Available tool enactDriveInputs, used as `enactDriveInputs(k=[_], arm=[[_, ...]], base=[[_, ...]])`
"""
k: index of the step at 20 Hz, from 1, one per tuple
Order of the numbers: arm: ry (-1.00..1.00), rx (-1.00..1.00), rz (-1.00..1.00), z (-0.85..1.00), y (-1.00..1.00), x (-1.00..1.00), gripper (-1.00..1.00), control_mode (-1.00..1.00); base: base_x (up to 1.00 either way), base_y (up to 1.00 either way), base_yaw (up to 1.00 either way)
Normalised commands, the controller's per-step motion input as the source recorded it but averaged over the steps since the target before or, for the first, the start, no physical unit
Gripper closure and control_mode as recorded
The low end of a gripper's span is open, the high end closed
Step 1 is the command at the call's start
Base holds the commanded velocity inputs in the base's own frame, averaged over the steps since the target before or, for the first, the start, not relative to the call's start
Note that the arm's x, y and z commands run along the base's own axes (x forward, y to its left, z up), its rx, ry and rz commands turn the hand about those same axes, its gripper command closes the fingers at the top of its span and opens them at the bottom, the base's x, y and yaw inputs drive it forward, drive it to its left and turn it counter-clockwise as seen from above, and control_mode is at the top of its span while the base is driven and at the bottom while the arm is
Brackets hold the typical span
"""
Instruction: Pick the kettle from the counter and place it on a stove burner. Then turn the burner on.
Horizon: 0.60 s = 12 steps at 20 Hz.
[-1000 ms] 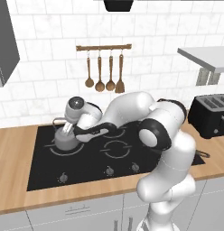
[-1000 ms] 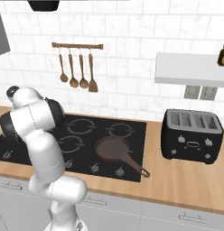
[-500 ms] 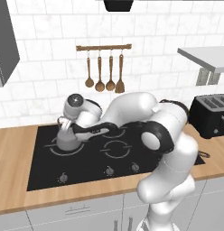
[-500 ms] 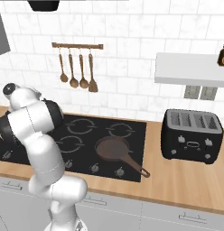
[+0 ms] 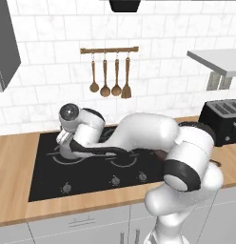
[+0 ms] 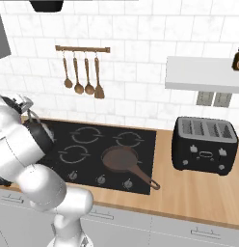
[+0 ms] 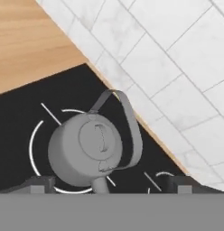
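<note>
The grey kettle (image 7: 84, 153) stands upright on the black cooktop, inside a grey ring marking, the stove burner (image 7: 34, 146), at the rear left near the tiled wall. Its wire handle (image 7: 132, 128) arches to one side of the knobbed lid. My gripper (image 7: 109, 184) hangs above it, open, with the fingertips (image 7: 39, 182) far apart and touching nothing. In the left base view the hand (image 5: 66, 137) covers most of the kettle (image 5: 67, 150). The wooden counter (image 5: 15, 152) runs along both sides of the cooktop.
A brown frying pan (image 6: 120, 160) lies on the front right of the cooktop (image 6: 140, 166). A black toaster (image 6: 205, 144) stands on the counter to the right. Knobs (image 5: 113, 180) line the cooktop's front edge. Wooden utensils (image 5: 109, 71) hang on the wall.
My hand has shifted a little to the left over the kettle. The kettle has stayed on its ring.
</note>
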Motion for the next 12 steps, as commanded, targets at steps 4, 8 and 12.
enactDriveInputs(k=[4,8,12], arm=[[-0.07,0.02,-0.55,-0.12,0.45,-1.0,-1.0,-1.0],[-0.02,0.02,-0.71,-0.44,0.36,-1.0,-1.0,-1.0],[0.24,0.04,-0.75,-0.54,0.21,-0.79,-1.0,-1.0]], base=[[0.0,0.0,0.0],[0.0,0.0,0.0],[0.0,0.0,0.0]])
